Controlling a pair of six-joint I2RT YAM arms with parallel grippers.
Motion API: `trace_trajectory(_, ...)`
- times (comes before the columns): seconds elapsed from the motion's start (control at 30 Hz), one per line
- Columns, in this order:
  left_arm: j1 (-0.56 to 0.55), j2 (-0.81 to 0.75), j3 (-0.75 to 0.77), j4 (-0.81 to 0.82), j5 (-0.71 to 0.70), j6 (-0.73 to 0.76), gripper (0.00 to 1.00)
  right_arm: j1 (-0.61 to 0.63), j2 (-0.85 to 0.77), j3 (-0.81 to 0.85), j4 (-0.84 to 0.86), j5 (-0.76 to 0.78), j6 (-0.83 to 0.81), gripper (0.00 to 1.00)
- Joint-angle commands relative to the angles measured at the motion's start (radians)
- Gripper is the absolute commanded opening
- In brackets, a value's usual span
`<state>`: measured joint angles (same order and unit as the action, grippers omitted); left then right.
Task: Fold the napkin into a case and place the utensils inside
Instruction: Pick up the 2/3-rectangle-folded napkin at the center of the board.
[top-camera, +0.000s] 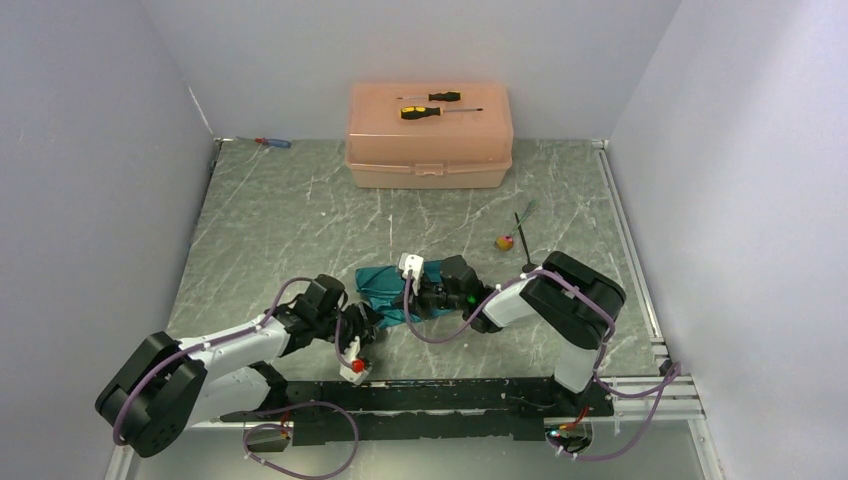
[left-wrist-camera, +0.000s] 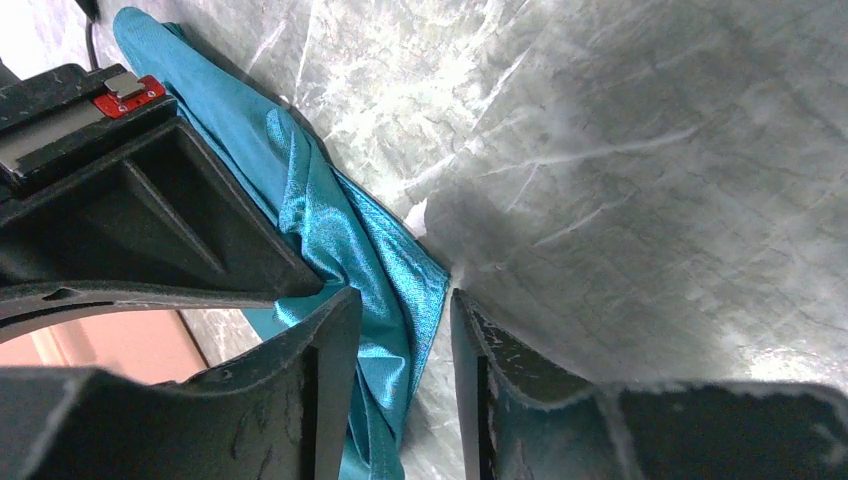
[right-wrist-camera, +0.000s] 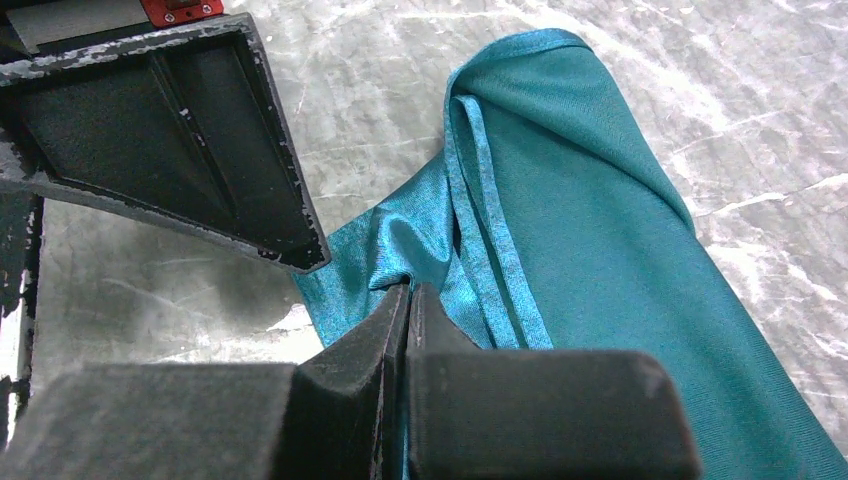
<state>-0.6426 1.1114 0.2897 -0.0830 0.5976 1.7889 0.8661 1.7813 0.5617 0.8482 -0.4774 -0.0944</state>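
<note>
The teal napkin (top-camera: 382, 284) lies crumpled and partly folded on the marble table, between my two grippers. My right gripper (top-camera: 424, 297) is shut on a bunched fold of the napkin (right-wrist-camera: 600, 230), jaws pressed together at the cloth (right-wrist-camera: 408, 292). My left gripper (top-camera: 366, 320) is open, and its fingers straddle the napkin's edge (left-wrist-camera: 345, 235) with a gap (left-wrist-camera: 405, 320) on either side of the cloth. A thin dark spoon lies right of the napkin.
A peach plastic box (top-camera: 430, 150) stands at the back with two yellow-and-black screwdrivers (top-camera: 432, 105) on its lid. A small red-and-blue screwdriver (top-camera: 272, 142) lies at the back left. A small yellow-pink ball (top-camera: 505, 241) sits beside the spoon.
</note>
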Motion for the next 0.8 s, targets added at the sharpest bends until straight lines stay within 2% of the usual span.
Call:
trace_trajectory(0.0,-0.005,0.028,-0.039,0.011,0.000,0.053,0.42,-0.006,0.018,0.003,0.065,-0.037,0.028,0.00)
trace_trajectory(0.27,-0.005,0.114,-0.043,0.125,-0.040,0.040,0.38,-0.005,0.021,0.012,0.065,-0.038,0.035,0.00)
trace_trajectory(0.6,-0.013,0.080,-0.047,0.134,-0.050,-0.005,0.23,-0.006,0.017,0.010,0.063,-0.061,0.036,0.00)
trace_trajectory(0.77,-0.024,0.088,-0.035,0.172,-0.071,-0.067,0.19,-0.006,0.018,0.010,0.064,-0.093,0.038,0.12)
